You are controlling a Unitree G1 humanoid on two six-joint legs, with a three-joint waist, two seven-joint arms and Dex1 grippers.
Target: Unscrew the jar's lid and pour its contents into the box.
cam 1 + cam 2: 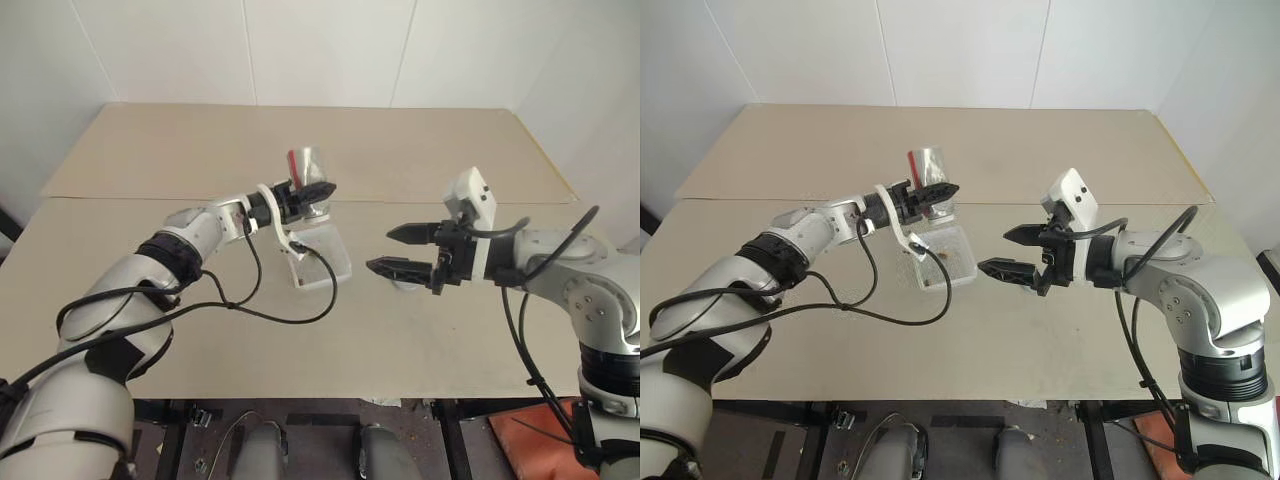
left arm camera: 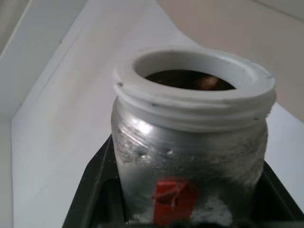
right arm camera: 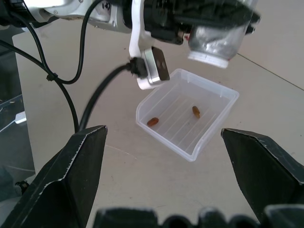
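Landmark: the box (image 3: 187, 116), a shallow translucent tray resting on the worktop (image 1: 420, 340); every place below is given from it.
Left tool (image 1: 318, 192): clamped on the jar (image 1: 308, 165), which I hold above the box's far edge, well clear of the worktop.
Why held so: in my right wrist view the jar's white threaded mouth is tipped downward toward the box, so whatever leaves it should land inside the walls rather than on the worktop.
Jar inside: my left wrist view looks into the open mouth; the interior is dark with a small brown lump (image 2: 208, 82) near the far wall, so I judge the pour unfinished.
Box inside: two small brown pieces (image 3: 152, 121) lie apart on the ribbed floor, one near the middle, one toward the near wall.
Lid: off the jar; I cannot tell where it lies.
Right tool (image 1: 1003, 252): fingers spread wide, holding nothing, hanging just beside the box's right side, well above its rim and not touching.
Why there: I judge it is kept clear so the jar can tip freely.
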